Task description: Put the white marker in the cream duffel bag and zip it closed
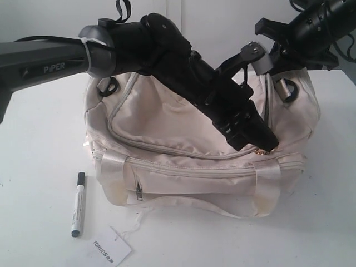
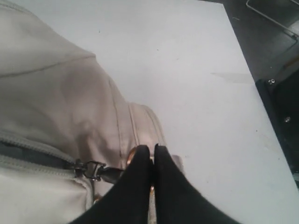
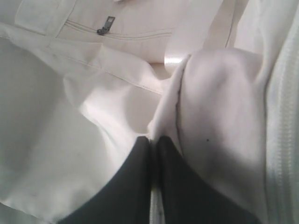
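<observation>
White marker (image 1: 78, 204): we log it lying flat on the table (image 1: 33, 167), outside the cream duffel bag (image 1: 156, 122). In the exterior view it sits near the front edge, to the left of the bag's front corner. Its long axis runs near to far and leans slightly right. The black cap is at the far end and points toward the bag; the dark end is nearest us.

Paper tag (image 1: 111, 246): printed TONLION, just beside the marker's near end.

Bag: we place it behind both, resting on the table.

Left gripper (image 2: 152, 151): reaches across the bag's top to its right end. Its fingers are pressed together, pinching the zip pull (image 2: 110, 175).

Right gripper (image 3: 152, 142): farthest back. Its fingers are pressed together on a fold of the bag's cream fabric.
</observation>
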You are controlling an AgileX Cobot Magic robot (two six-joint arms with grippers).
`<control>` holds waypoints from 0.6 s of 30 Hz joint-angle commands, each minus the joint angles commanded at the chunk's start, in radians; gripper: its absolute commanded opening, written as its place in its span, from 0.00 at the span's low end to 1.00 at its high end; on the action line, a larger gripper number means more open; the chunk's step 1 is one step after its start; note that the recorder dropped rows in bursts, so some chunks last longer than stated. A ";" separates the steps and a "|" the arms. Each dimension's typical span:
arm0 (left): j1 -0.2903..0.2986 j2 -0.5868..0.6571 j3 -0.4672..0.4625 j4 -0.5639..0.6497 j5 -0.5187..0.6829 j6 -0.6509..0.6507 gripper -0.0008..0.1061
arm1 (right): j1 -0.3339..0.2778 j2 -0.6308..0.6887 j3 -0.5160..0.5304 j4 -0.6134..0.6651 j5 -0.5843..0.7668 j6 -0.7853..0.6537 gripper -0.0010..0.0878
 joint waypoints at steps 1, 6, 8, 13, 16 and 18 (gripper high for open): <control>0.000 -0.002 0.000 0.015 0.002 -0.002 0.01 | 0.000 0.000 0.000 0.000 -0.001 -0.005 0.01; 0.000 -0.002 0.000 0.075 0.022 -0.023 0.01 | 0.000 0.000 0.000 -0.002 -0.031 -0.005 0.01; -0.002 -0.002 0.000 0.100 0.045 -0.025 0.01 | 0.000 0.000 0.000 -0.002 -0.045 -0.005 0.01; -0.002 -0.002 0.000 0.119 0.096 -0.025 0.01 | 0.000 0.000 0.000 -0.004 -0.055 -0.005 0.01; -0.002 -0.002 0.000 0.119 0.120 -0.025 0.01 | 0.000 0.000 -0.001 -0.020 -0.064 -0.005 0.01; -0.002 -0.002 0.000 0.119 0.142 -0.025 0.01 | 0.000 0.000 -0.001 -0.027 -0.071 -0.001 0.01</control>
